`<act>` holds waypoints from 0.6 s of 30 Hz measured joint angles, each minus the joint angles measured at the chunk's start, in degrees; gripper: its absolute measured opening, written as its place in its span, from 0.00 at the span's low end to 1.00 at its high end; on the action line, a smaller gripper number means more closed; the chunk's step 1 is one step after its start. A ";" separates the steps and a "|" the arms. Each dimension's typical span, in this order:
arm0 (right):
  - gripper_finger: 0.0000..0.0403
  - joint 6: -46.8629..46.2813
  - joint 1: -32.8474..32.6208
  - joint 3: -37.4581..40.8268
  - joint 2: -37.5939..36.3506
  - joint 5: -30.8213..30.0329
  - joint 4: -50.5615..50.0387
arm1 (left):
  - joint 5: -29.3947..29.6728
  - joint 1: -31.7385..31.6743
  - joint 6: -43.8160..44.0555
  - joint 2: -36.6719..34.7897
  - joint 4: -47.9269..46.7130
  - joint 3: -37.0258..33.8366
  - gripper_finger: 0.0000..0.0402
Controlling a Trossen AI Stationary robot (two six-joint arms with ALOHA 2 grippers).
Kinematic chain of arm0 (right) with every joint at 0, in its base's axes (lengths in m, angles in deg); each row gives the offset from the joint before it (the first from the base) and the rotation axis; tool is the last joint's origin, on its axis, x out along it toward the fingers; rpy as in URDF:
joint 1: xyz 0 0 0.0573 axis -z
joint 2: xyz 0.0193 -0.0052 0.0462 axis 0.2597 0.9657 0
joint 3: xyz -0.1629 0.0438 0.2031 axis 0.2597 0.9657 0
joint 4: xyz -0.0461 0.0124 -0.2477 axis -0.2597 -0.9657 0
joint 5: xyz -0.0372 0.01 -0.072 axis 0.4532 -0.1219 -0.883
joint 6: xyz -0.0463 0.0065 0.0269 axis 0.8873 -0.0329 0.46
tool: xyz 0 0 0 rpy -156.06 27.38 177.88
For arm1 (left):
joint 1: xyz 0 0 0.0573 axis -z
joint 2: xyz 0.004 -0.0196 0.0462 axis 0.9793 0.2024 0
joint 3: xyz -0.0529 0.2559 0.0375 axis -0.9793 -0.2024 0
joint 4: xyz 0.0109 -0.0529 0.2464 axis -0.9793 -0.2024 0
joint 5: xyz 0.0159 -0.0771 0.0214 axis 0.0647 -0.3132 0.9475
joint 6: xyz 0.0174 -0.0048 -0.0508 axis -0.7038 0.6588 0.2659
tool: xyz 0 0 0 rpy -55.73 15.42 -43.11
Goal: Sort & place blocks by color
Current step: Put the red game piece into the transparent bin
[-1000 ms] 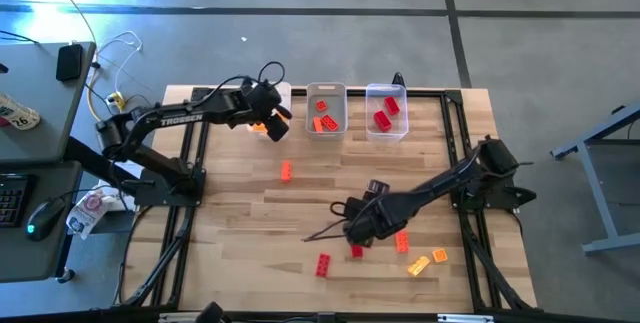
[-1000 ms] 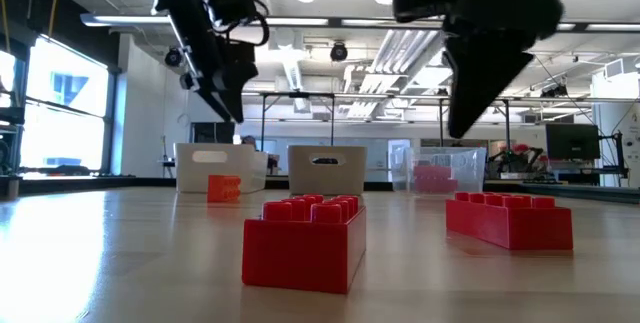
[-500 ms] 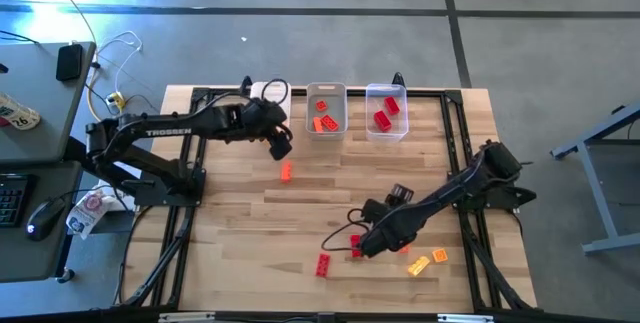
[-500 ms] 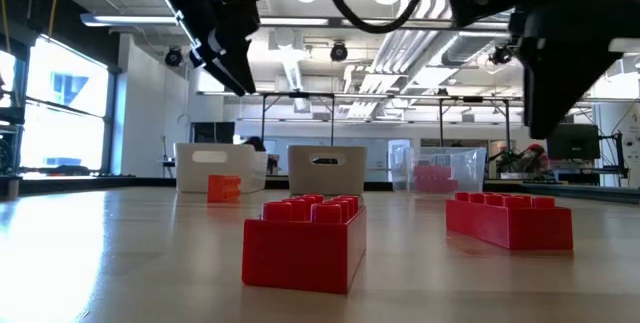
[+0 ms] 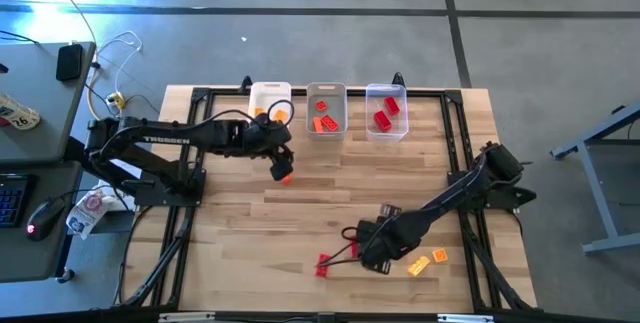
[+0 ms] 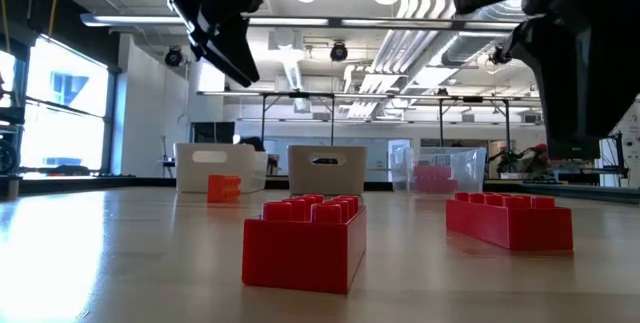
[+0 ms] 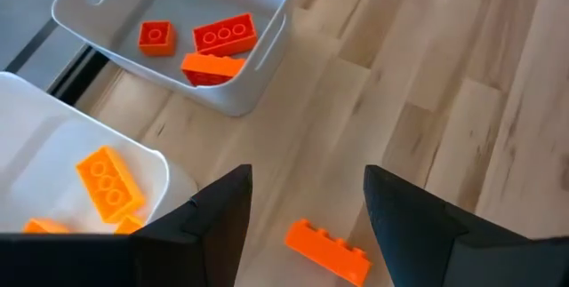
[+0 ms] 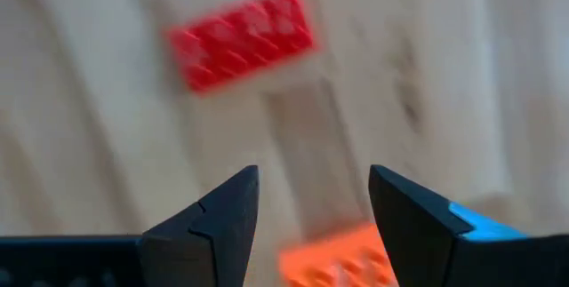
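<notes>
An orange block (image 7: 327, 251) lies flat on the wood just below my open left gripper (image 7: 307, 200), which hangs above it (image 5: 283, 166) without touching. My open right gripper (image 8: 313, 200) hovers over the near right of the table (image 5: 376, 251). An orange block (image 8: 342, 265) shows below its fingertips and a red block (image 8: 242, 36) lies beyond. More blocks lie nearby: a red one (image 5: 322, 264) and two yellow-orange ones (image 5: 427, 260). The white bin (image 5: 270, 101) holds orange blocks, the grey bin (image 5: 325, 110) orange-red ones, and the clear bin (image 5: 386, 111) red ones.
The three bins stand in a row along the far edge. Black frame rails run along the table's sides. In the low view two red blocks (image 6: 305, 238) (image 6: 510, 221) sit close to the camera. Bare wood lies between the two arms.
My left gripper has swung from over the white bin toward the near edge and now hangs over the lone orange block, staying open. My right gripper has drifted toward the near and right edges above the scattered blocks, also open. No block has moved.
</notes>
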 joint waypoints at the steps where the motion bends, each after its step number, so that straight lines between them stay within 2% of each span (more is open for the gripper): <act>1: 0.50 0.16 0.16 0.00 0.00 0.35 1.81 | 0.02 0.25 0.14 0.00 0.00 0.00 0.51; 4: 0.50 -4.18 0.59 0.00 0.00 1.21 6.41 | 0.05 0.66 0.21 0.00 0.00 0.00 0.51; 11: 0.50 -25.87 2.46 0.00 0.00 1.25 10.65 | 0.05 0.86 0.36 0.04 0.00 0.00 0.51; 18: 0.50 -35.06 2.88 0.00 0.00 1.34 11.75 | 0.05 0.86 0.19 0.04 0.02 0.00 0.51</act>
